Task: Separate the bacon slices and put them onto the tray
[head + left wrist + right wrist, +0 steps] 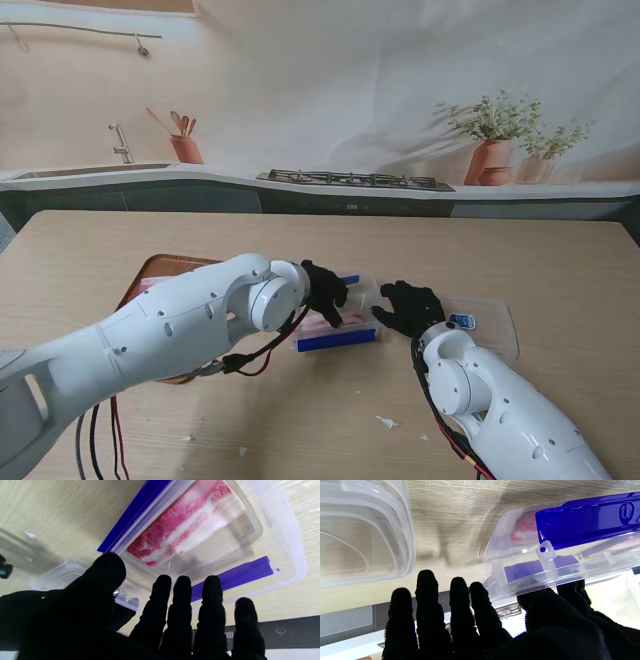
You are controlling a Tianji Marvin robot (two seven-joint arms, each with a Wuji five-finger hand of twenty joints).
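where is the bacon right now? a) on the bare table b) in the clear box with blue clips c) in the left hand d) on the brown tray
b: the bacon lies inside the clear box, with the left hand open beside it.

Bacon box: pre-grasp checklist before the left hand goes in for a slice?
1. Lid off, lying right of the box: ok.
2. Bacon exposed in the clear box: ok.
3. Left hand empty, fingers spread over the box: ok.
4. Right hand bracing the box: thumb at its rim, firm hold cannot tell.
5. Tray free to receive: mostly hidden by left arm, cannot tell.
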